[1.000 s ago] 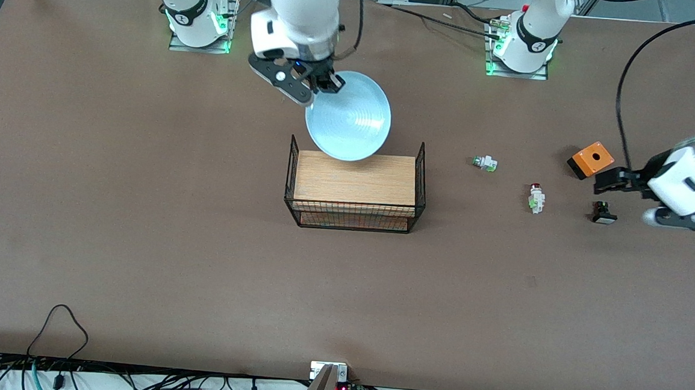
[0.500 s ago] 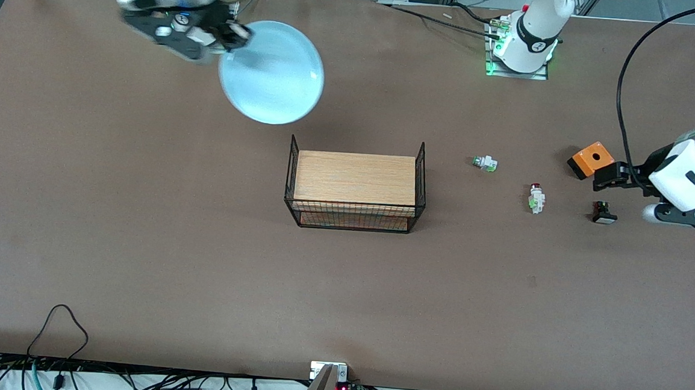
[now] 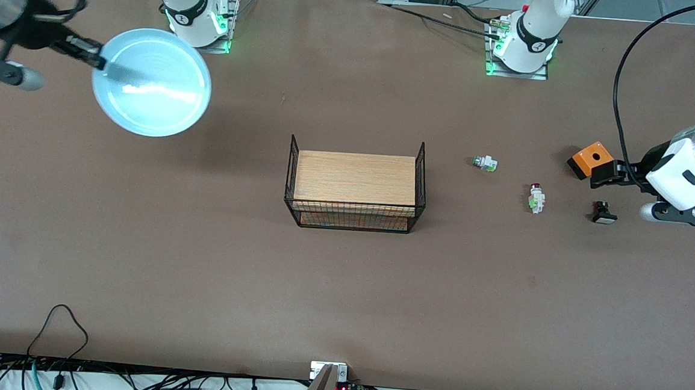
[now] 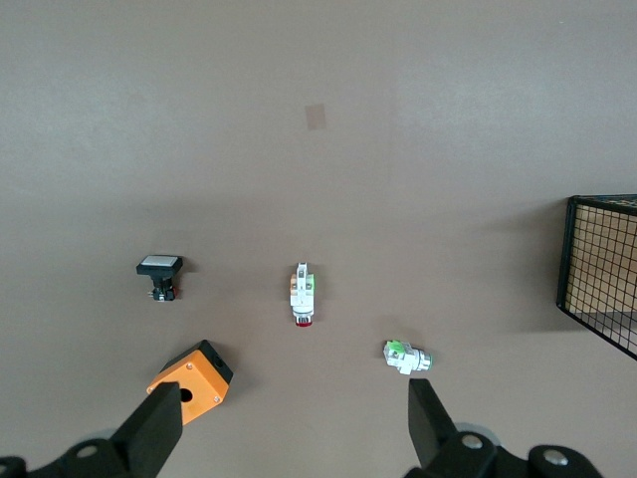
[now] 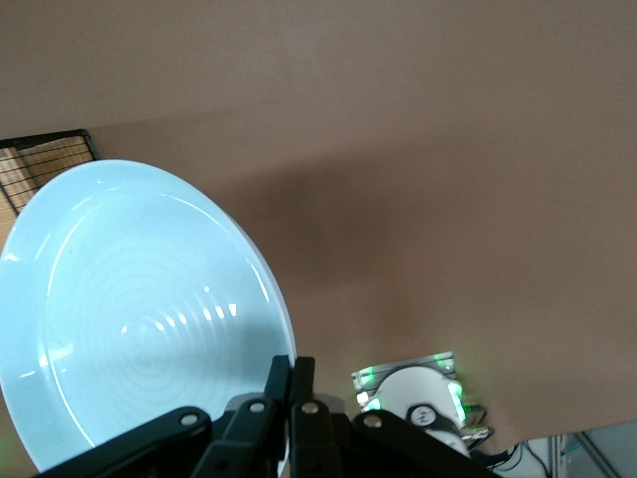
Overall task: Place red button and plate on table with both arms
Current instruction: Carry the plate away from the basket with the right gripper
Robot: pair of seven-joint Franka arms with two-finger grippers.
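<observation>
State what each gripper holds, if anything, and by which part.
The right gripper pinches the plate by its rim. The left gripper is open and holds nothing.

right tool: aloft, clamped on plate rim | left tool: aloft, fingers spread

light blue plate, dark red-capped whitish red button, brown table.

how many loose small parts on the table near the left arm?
4: orange box, black part, red button, and whitish part nearest the rack. None looks hidden.
</observation>
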